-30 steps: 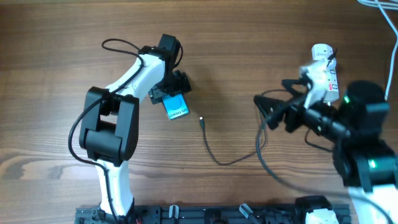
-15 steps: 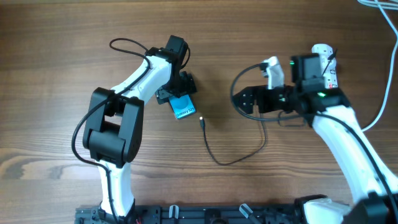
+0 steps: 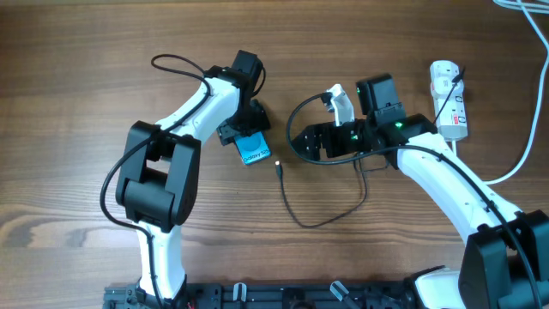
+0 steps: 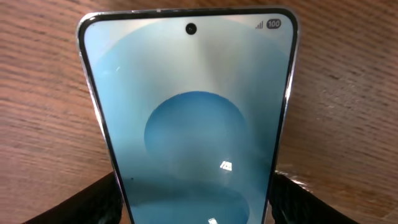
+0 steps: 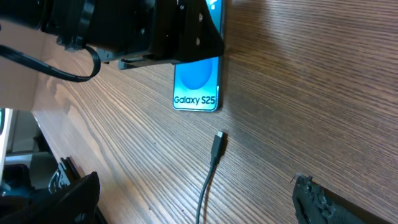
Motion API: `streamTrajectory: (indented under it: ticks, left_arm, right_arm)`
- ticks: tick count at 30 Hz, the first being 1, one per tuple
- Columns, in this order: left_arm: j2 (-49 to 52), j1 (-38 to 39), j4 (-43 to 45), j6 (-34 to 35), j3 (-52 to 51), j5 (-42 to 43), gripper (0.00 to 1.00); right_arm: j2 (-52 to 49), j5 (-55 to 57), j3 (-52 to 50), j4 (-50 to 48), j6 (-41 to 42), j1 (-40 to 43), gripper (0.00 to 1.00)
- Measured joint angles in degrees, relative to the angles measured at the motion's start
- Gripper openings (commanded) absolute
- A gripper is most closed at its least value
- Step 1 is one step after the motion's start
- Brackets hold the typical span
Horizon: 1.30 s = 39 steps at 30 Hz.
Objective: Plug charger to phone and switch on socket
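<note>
Wood table (image 3: 86, 51), phone (image 3: 250, 151) flat — charger (image 5: 211, 167) near

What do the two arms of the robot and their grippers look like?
The left arm and the right arm have white curved shells with chunky black joints. A thin black cable loops off each arm. The left gripper and the right gripper are black with blocky fingers. Small green lights glow on the right arm.

The wooden table (image 3: 86, 51) carries the phone (image 3: 250, 153), charger (image 5: 213, 155) and socket (image 3: 450, 107).
</note>
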<state>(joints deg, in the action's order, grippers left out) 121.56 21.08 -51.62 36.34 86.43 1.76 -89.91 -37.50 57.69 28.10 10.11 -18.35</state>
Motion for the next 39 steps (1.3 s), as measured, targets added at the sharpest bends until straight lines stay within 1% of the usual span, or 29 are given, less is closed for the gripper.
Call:
streamTrajectory:
  ticks: [2, 6, 9, 15, 17, 22, 27, 34, 39]
  left_arm:
    - [0.04, 0.15, -0.83, -0.04, -0.07, -0.94, 0.84]
    - [0.11, 0.15, -1.29, 0.00, -0.37, -1.92, 0.85]
    - [0.11, 0.26, -1.29, 0.00, -0.39, -1.97, 0.81]
    - [0.11, 1.31, -1.27, 0.02, -0.39, -2.58, 0.77]
    - [0.11, 1.88, -1.25, 0.02, -0.39, -2.82, 0.73]
    - [0.11, 2.60, -1.31, -0.09, -0.39, -2.29, 0.72]
    - [-0.02, 1.01, -1.77, -2.64, -0.39, 2.43, 0.71]
    - [-0.70, -3.85, -1.92, -6.73, -0.76, 14.29, 0.71]
    - [-3.04, -4.59, -1.97, -7.98, -1.05, 17.53, 0.71]
  right_arm:
    - [0.00, 0.02, 0.00, 0.00, 0.17, 0.00, 1.00]
    - [0.00, 0.04, 0.00, 0.02, 0.37, 0.00, 1.00]
    - [0.00, 0.24, 0.00, 0.00, 1.27, 0.00, 1.00]
    - [0.00, 0.26, 0.00, 0.00, 1.86, 0.00, 1.00]
    - [0.00, 0.24, 0.00, 0.09, 1.86, 0.00, 1.00]
    - [0.00, 0.26, 0.00, 0.39, 1.88, 0.00, 1.00]
    - [0.00, 0.26, 0.00, 0.83, 1.88, 0.00, 1.00]
    - [0.00, 0.26, 0.00, 1.22, 3.85, 0.00, 1.00]
    - [0.00, 0.28, 0.00, 1.01, 5.40, -0.26, 1.00]
